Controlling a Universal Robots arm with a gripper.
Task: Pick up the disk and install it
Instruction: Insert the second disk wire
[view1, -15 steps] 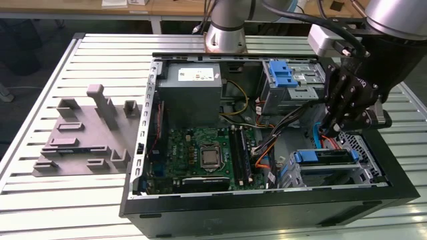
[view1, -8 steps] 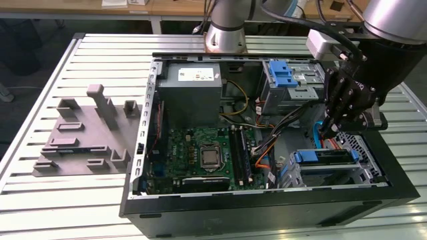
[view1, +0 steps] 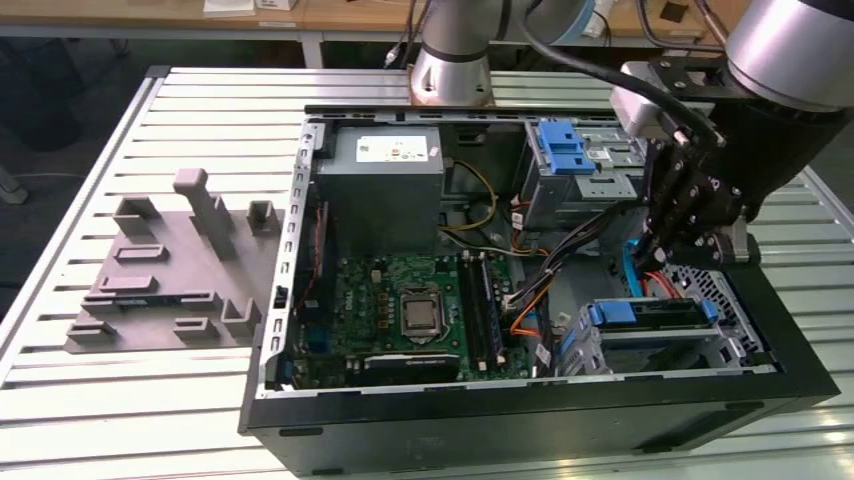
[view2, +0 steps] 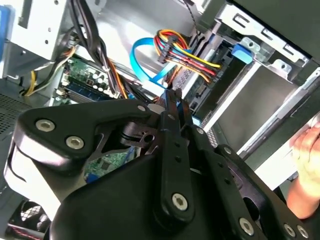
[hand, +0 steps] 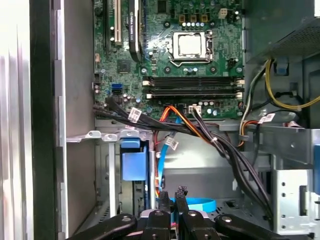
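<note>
1. The open computer case (view1: 534, 400) takes up the worktop's (view1: 120, 400) middle; a grey fixture block (view1: 174, 270) stands on the slats towards the exterior view's left edge, with bare slats around it.
2. Inside the case, the gripper (view1: 681, 245) hangs among cable bundles (view1: 574, 250), jaws closed together.
3. A blue flat cable (hand: 162, 165) and black leads (hand: 225, 150) cross the gap beside the drive cage (view1: 654, 330).
4. The open motherboard (view1: 400, 310) area has low parts

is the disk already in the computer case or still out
In. The disk, with its blue carrier front, sits in the drive cage at the case's lower corner on the exterior view's right. The gripper hovers above it, fingers together, holding the blue cable.
</note>
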